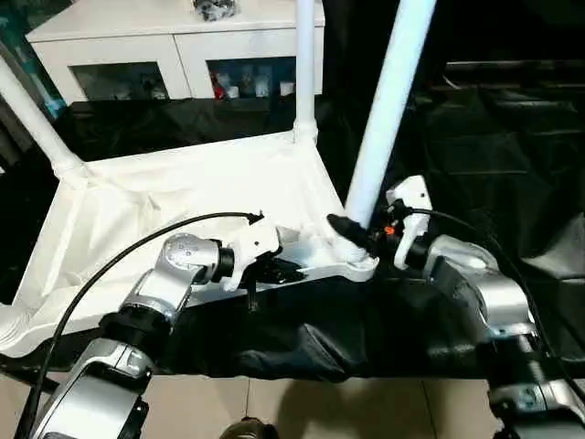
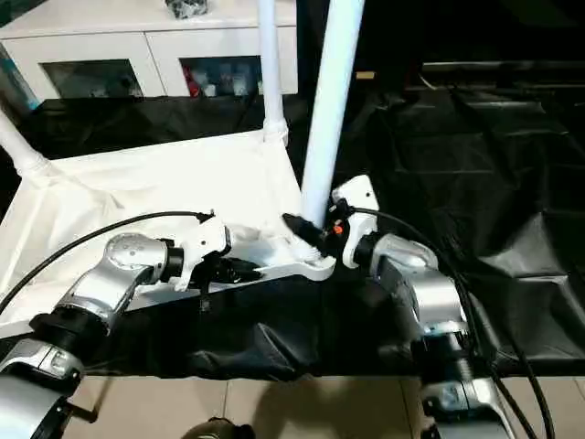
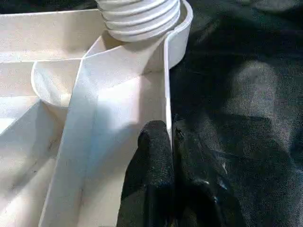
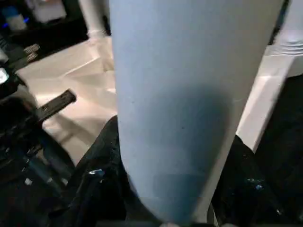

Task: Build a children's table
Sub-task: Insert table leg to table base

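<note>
- No text, label, brand, number or sign can be read in any of the views.
</note>
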Tool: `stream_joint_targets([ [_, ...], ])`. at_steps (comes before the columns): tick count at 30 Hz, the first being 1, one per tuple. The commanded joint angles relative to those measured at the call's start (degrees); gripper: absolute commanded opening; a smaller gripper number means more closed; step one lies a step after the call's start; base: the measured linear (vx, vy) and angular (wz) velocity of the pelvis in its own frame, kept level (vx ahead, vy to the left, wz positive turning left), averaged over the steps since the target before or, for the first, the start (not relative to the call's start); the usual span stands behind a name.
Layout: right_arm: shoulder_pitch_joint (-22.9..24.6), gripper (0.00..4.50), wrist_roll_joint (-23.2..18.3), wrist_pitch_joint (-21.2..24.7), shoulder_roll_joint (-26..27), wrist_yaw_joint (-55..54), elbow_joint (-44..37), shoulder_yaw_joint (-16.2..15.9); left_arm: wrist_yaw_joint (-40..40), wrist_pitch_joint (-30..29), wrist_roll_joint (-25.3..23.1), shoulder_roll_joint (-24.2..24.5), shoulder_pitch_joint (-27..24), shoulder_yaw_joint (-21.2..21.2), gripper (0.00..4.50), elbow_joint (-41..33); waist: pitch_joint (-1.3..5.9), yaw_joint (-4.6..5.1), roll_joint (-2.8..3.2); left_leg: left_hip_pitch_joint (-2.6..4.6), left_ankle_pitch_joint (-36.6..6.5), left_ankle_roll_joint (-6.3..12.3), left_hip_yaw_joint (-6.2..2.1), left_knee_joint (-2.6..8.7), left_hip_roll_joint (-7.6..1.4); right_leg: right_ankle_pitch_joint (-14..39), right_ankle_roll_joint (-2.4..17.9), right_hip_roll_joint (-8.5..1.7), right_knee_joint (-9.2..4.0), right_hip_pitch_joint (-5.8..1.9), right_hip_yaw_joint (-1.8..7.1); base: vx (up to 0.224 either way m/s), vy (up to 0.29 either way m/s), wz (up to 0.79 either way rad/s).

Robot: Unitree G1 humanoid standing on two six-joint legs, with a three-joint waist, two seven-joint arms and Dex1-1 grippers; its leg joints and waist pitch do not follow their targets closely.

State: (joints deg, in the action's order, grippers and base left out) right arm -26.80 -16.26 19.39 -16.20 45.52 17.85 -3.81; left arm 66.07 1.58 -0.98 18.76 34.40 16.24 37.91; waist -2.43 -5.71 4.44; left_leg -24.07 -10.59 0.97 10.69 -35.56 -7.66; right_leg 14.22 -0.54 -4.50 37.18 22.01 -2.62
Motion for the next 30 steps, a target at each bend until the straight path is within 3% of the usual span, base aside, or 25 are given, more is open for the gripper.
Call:
stream_joint_targets([
  [1,-0.1,1.9,1.0,0.2,-0.5,1.0,1.6,-1.4,0.9,0.4,-0.7,0.9,-0.4,0.4,0.0,0.3,4.09,-0.11,-1.4,2.05,-3.0,6.97,-2.33,3.71,-5.86,-7.3,17.0,-5.35,-3.27,-1.83,2.25,0.0,0.0,0.0],
  [7,0.8,1.9,2.0,0.1,-1.6,2.3,1.3,-2.2,1.2,0.6,-0.5,1.6,-0.8,0.3,0.0,-0.2,4.15,-0.2,-1.74,2.08,-4.2,6.25,-2.32,3.76,-5.84,-6.9,17.0,-5.56,-3.31,-1.96,2.28,0.0,0.0,0.0],
  [16,3.3,1.9,0.0,3.0,-4.7,4.4,-4.2,-1.1,2.7,0.6,-0.6,4.8,-1.6,0.1,0.0,-2.5,4.09,-0.25,-1.99,2.1,-4.5,6.13,-2.34,3.94,-5.95,-7.2,16.9,-5.45,-3.33,-1.92,2.23,0.0,0.0,0.0],
  [18,4.2,1.9,-0.4,3.6,-5.0,5.0,-5.4,-1.1,3.3,0.0,0.1,5.6,-1.9,-0.5,0.0,-3.5,4.08,-0.36,-1.57,2.22,-5.4,5.4,-2.38,4.01,-6.01,-6.1,17.0,-5.51,-3.38,-1.88,2.24,0.0,0.0,0.0],
  [22,5.0,1.9,-0.4,3.5,-4.7,4.9,-5.6,-1.5,4.3,-0.9,1.0,6.2,-2.8,-0.7,0.0,-5.3,4.09,-0.21,-1.46,2.22,-6.1,4.76,-2.43,4.16,-6.0,-7.2,17.3,-5.45,-3.27,-1.86,2.24,0.0,0.0,0.0],
  [23,5.0,1.9,-0.3,3.4,-4.3,4.6,-5.2,-1.6,4.6,-1.2,1.3,6.2,-3.2,-0.5,0.0,-6.0,4.03,-0.23,-1.02,2.25,-6.7,4.3,-2.46,4.17,-5.96,-6.8,17.4,-5.5,-3.36,-1.79,2.27,0.0,0.0,0.0],
  [24,5.0,1.9,-0.3,3.3,-4.1,4.5,-5.0,-1.7,4.7,-1.3,1.4,6.1,-3.3,-0.4,0.0,-6.2,3.99,-0.06,-1.23,2.2,-7.0,4.07,-2.46,4.3,-6.0,-6.8,17.4,-5.45,-3.41,-1.87,2.27,0.0,0.0,0.0],
  [26,4.7,1.9,-0.2,3.1,-2.8,3.5,-3.3,-1.6,4.8,-1.6,1.4,5.8,-3.8,0.1,0.0,-7.1,4.05,0.12,-0.86,2.28,-7.3,3.42,-2.54,4.34,-5.97,-7.6,17.6,-5.44,-3.34,-1.88,2.26,0.0,0.0,0.0],
  [30,4.7,1.9,0.0,1.9,-1.9,2.4,-0.9,-0.9,4.6,-1.9,1.4,5.2,-3.6,0.6,0.0,-7.2,4.09,0.13,-0.85,2.32,-7.6,2.79,-2.5,4.29,-5.93,-8.8,18.1,-5.44,-3.32,-2.0,2.26,0.0,0.0,0.0],
])
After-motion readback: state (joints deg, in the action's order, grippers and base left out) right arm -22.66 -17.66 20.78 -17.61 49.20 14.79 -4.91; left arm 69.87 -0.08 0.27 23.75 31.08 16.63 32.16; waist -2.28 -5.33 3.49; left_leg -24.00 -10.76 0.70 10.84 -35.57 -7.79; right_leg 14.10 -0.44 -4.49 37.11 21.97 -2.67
